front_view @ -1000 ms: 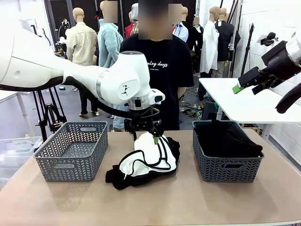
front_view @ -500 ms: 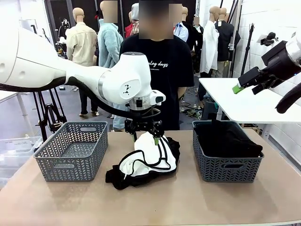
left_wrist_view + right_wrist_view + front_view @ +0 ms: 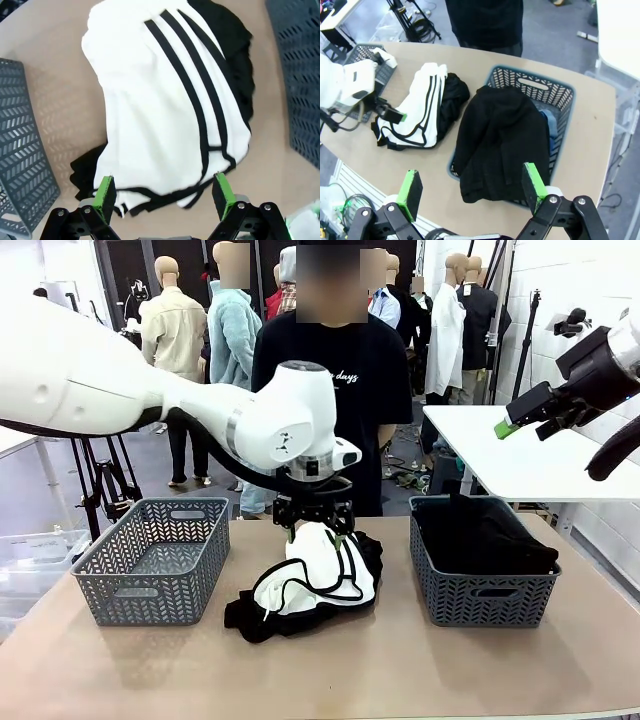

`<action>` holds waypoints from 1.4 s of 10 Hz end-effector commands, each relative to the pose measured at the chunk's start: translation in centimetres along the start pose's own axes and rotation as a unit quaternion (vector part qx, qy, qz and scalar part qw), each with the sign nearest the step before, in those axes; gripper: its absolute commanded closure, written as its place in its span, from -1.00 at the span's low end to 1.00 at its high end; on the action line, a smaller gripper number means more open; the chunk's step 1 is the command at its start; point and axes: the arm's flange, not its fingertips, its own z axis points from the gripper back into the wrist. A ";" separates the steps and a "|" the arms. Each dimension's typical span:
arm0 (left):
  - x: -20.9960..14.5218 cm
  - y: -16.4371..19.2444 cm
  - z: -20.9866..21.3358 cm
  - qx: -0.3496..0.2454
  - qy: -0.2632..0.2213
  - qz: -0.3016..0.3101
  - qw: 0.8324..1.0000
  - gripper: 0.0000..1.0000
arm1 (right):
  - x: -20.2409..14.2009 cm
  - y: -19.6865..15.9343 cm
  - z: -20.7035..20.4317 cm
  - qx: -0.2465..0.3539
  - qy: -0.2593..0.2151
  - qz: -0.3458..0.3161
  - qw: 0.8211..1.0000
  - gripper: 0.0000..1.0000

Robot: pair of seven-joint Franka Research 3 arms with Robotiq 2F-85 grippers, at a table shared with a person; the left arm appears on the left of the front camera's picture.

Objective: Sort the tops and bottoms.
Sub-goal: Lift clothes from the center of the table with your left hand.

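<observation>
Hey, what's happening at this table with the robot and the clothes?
A two-armed robot is sorting clothes into baskets. Its left gripper hangs open just above the white striped shorts, which lie on a black garment mid-table, not yet grasped. The right basket holds a black top; the left basket looks empty. The right gripper is open, raised off to the side. A person stands at the far side.

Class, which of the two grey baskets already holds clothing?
The basket on the robot's right: a black garment lies piled in it, while the left basket shows a bare floor.
</observation>
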 end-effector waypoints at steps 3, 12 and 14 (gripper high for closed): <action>1.8 -0.9 -3.3 0.028 -0.006 0.074 0.997 -1.00 | -0.1 0.0 0.0 0.002 0.002 -0.002 1.000 -1.00; 2.4 2.6 -7.6 -0.013 -0.027 0.143 0.989 -1.00 | -0.1 0.0 0.0 0.002 0.002 -0.002 1.000 -1.00; 2.4 2.8 -8.1 -0.012 -0.025 0.151 0.988 -1.00 | -0.1 0.0 0.0 0.002 0.002 -0.002 1.000 -1.00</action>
